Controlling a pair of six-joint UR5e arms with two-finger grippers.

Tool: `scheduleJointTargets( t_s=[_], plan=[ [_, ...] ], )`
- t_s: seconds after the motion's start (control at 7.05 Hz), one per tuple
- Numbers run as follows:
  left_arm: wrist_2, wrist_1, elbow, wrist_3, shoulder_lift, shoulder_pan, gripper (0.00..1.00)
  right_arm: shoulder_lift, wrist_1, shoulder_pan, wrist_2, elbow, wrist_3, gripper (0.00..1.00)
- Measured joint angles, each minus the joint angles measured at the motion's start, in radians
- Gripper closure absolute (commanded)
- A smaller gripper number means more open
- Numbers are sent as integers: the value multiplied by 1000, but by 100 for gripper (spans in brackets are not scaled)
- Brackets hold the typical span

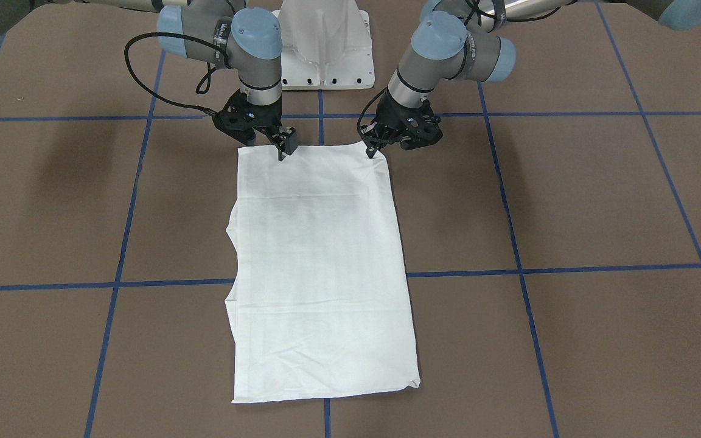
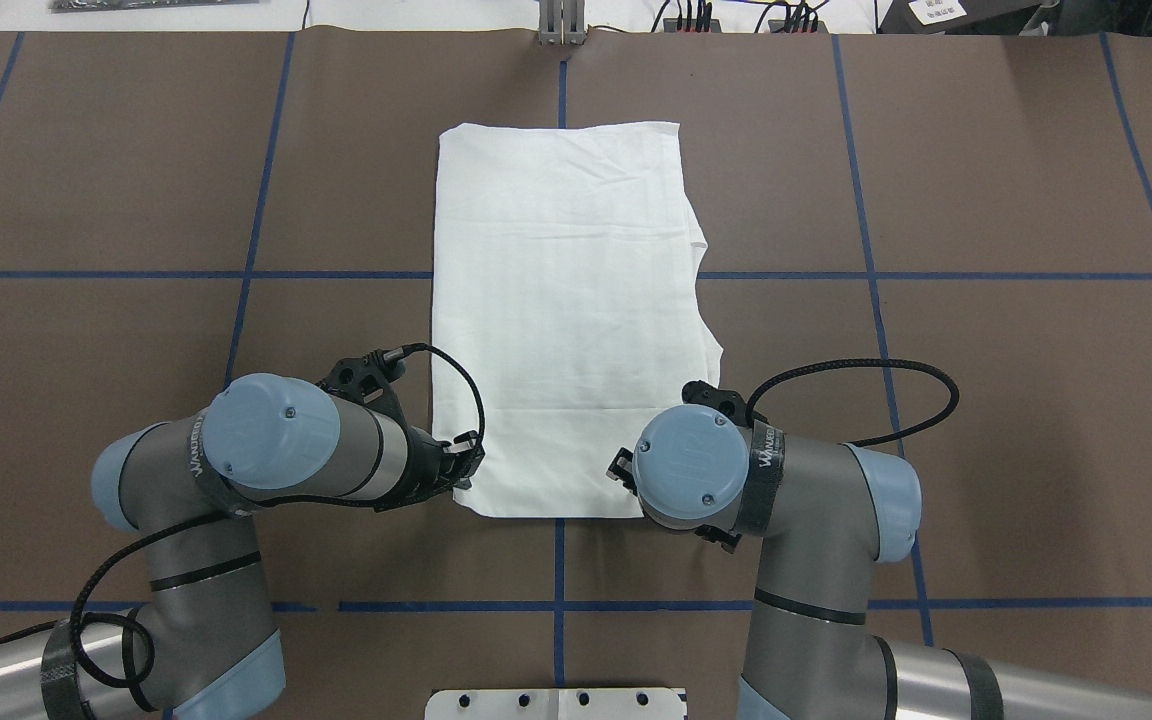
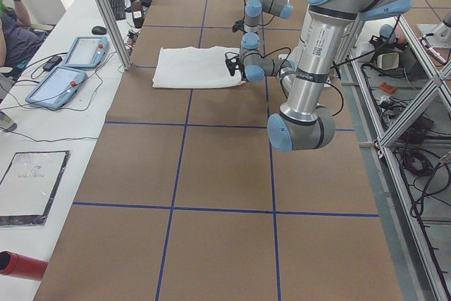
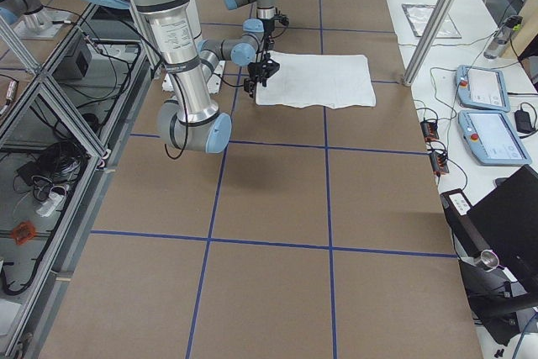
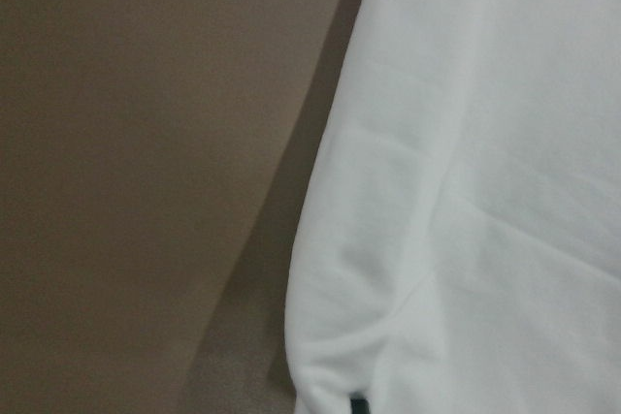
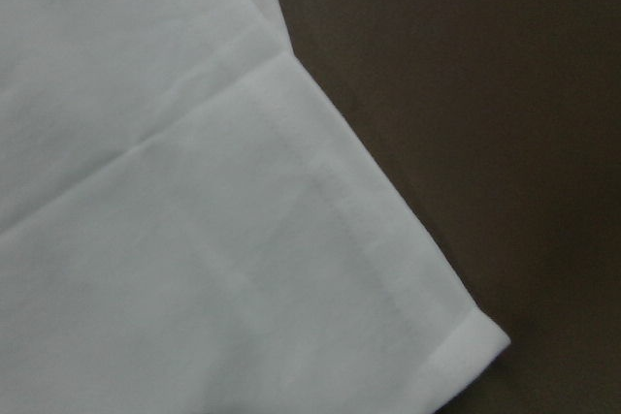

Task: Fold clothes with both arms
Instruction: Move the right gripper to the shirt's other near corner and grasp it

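Observation:
The white shirt [image 1: 320, 261] lies flat on the brown table, folded into a long narrow rectangle [image 2: 566, 300] running away from the robot. Both arms reach down to its near edge. My left gripper [image 1: 372, 149] is at the near left corner [image 2: 466, 465]. In the left wrist view the cloth [image 5: 466, 191] creases toward a dark fingertip [image 5: 359, 404], so the gripper looks shut on the shirt. My right gripper [image 1: 282, 151] touches the near edge inboard of the other corner, and its wrist hides it from overhead. The right wrist view shows only that flat corner [image 6: 466, 336], no fingers.
The white pedestal base [image 1: 326, 61] stands just behind the shirt's near edge, between the arms. Blue tape lines [image 2: 876, 275] grid the table. Beyond the shirt's far end a post [image 3: 106, 12] stands at the table edge, with tablets [image 3: 70, 68] and a seated person [image 3: 14, 26] past it.

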State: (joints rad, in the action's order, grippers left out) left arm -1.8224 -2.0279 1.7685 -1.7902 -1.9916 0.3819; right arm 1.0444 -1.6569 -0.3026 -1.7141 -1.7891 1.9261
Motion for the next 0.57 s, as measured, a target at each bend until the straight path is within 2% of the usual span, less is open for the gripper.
scheduleJointTargets(
  t_s=[0.43, 0.57],
  plan=[
    [0, 0, -1, 0, -1, 0, 100, 0, 5, 0, 1, 21, -5, 2],
    [0, 0, -1, 0, -1, 0, 100, 0, 6, 0, 1, 23, -5, 44]
  ],
)
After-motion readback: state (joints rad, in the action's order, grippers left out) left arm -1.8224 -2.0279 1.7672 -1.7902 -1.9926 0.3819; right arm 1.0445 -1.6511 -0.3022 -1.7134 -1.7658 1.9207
